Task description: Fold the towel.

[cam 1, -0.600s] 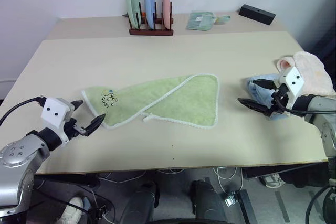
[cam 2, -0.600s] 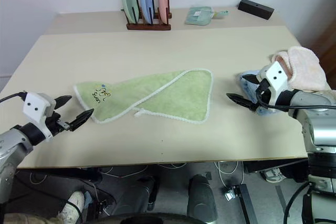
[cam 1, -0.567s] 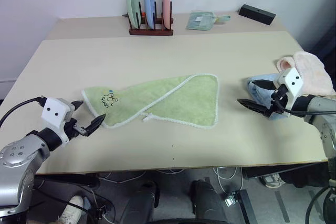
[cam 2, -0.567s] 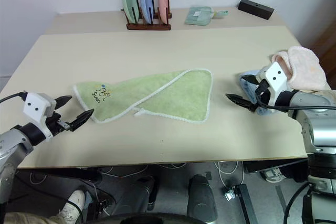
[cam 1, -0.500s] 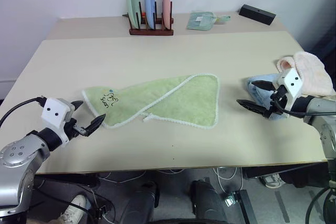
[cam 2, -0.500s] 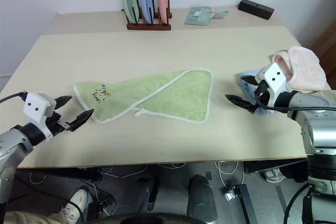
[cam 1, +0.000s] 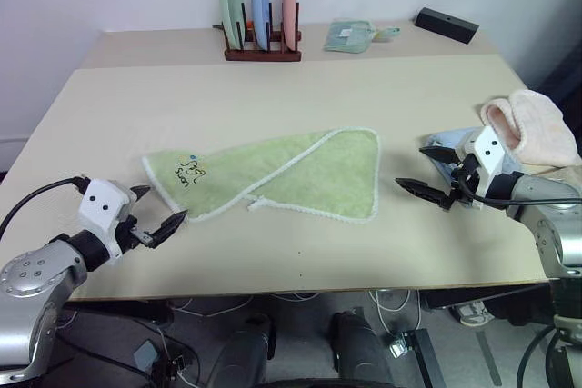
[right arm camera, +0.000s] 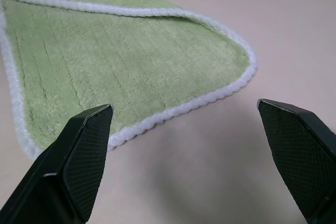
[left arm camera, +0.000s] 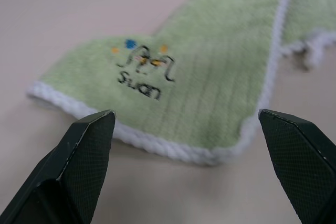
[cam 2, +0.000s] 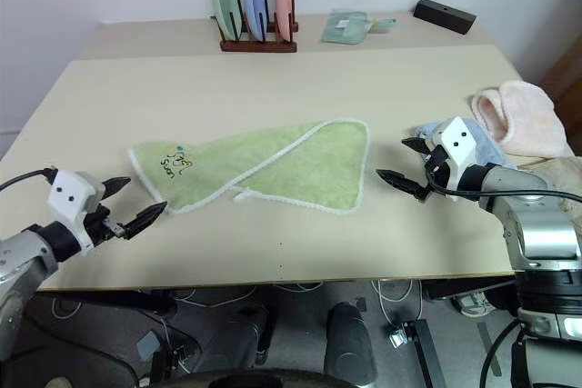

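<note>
Left claw: the left claw (cam 1: 156, 217) has its two black fingers spread wide and empty, hovering just off the near left corner of the towel, not touching it.
Right claw: the right claw (cam 1: 421, 172) is likewise released, two fingers apart with nothing between them, just beside the towel's right edge and pointing at it.
Towel: one light green towel (cam 1: 291, 174) lies flat on the surface (cam 1: 273, 97) between the two claws, folded over itself into a rough triangle, wide at the right and narrowing to the left.
Edging: white edging runs round the towel, and one diagonal white line crosses it where the upper layer ends.
Embroidery: one small dark mark (left arm camera: 143, 67) with coloured dots sits near the left corner, seen close in the left wrist view.
Other towels: three more, all at the right edge of the surface, one light blue towel (cam 2: 482, 147) just behind the right claw, one pink-cream towel (cam 1: 532, 127) beside it and one beige-brown towel in front of the pink-cream one.
Plates: three plates, green (cam 1: 228, 4), blue (cam 1: 259, 3) and pink (cam 1: 288, 4), stand upright in one wooden rack (cam 1: 263, 54) at the far side.
Far items: one small pale green cloth (cam 1: 349, 34) and one black box (cam 1: 445, 24) lie further right along the far edge.
</note>
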